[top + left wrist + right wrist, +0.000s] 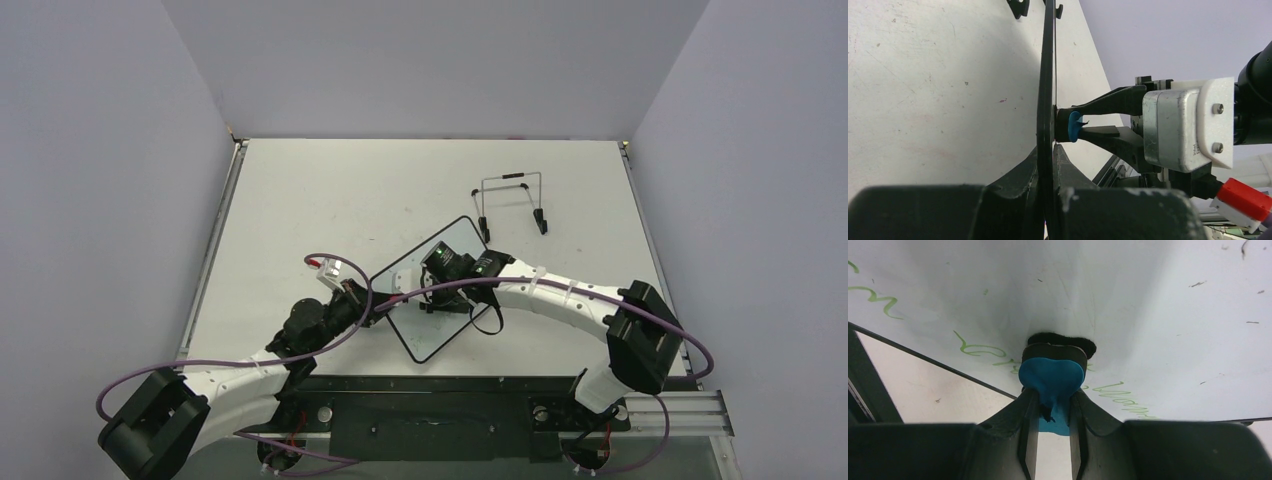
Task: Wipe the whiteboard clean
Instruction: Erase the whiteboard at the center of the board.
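Observation:
The whiteboard (pixel 440 305) with a thin black frame is held tilted above the table near its front middle. My left gripper (pixel 372 308) is shut on the board's left edge; the left wrist view shows the board edge-on (pixel 1046 90) between its fingers. My right gripper (pixel 437 285) is shut on the small blue-black eraser (pixel 1052 375) and presses its black pad against the board face (pixel 1158 315). Green handwriting (pixel 983 349) runs across the board to the left and right of the eraser. The eraser also shows in the left wrist view (pixel 1071 126), touching the board.
A bent wire stand (pixel 512 201) with black feet lies on the table behind the board, to the right. A white and red connector (pixel 328 267) hangs on the left arm's purple cable. Grey walls close in the table on three sides.

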